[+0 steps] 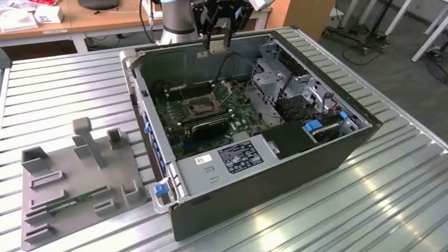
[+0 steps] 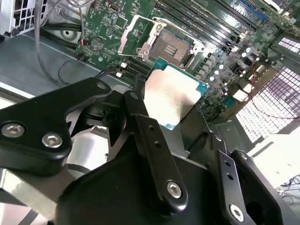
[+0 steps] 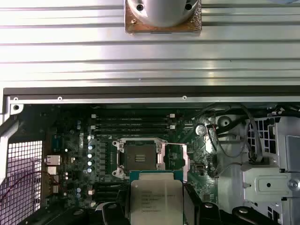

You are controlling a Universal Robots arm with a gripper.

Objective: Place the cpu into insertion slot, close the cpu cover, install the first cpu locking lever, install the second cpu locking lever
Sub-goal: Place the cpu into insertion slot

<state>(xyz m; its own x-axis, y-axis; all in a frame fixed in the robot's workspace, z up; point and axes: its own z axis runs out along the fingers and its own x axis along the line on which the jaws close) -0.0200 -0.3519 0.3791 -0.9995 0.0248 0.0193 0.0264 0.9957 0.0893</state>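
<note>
My gripper hangs over the back of the open computer case, shut on the cpu. The cpu is a flat silvery square chip, clamped by its edges between the black fingers. In the first wrist view the cpu sits just short of the insertion slot. The insertion slot lies bare on the green motherboard, well below the chip. The cpu cover is swung open beside the socket.
A grey fixture tray on the exterior view's left holds a memory stick. Inside the case stand a metal drive cage, cables and a power supply. The arm's base rises behind the case on the slatted metal table.
</note>
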